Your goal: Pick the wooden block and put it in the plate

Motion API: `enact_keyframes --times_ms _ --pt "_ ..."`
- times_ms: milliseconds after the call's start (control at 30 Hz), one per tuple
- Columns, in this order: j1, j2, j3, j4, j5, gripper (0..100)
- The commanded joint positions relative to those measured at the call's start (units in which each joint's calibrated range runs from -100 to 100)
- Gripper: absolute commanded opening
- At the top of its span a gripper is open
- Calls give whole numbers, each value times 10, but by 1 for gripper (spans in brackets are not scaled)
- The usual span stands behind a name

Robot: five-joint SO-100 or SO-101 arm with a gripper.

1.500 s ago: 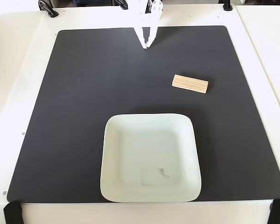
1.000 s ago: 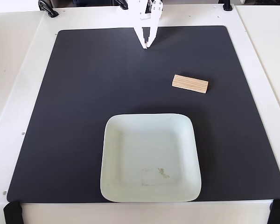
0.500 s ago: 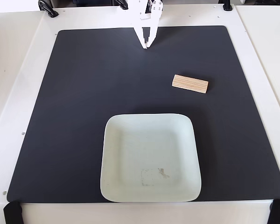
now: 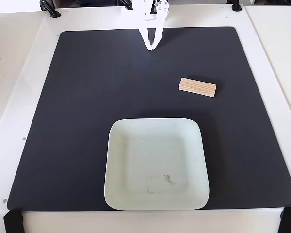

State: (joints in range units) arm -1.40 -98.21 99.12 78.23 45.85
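In the fixed view the wooden block (image 4: 198, 87), small, light tan with plywood stripes, lies flat on the black mat (image 4: 87, 121), right of centre. The pale mint square plate (image 4: 156, 165) sits at the mat's near middle, with nothing in it but faint scuff marks. My white gripper (image 4: 153, 47) hangs at the mat's far edge, fingertips together and pointing down, well away from the block and holding nothing.
The black mat covers most of a white table (image 4: 19, 58). Black clamps (image 4: 49, 8) sit at the far edge and black straps (image 4: 12, 221) at the near corners.
The gripper has not visibly moved. Block and plate have not moved.
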Motion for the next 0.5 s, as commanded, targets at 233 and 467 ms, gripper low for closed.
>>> enact_keyframes --times_ms 233,467 --pt "-6 -3 2 4 -1 1" --pt "-6 -2 2 5 -1 1"
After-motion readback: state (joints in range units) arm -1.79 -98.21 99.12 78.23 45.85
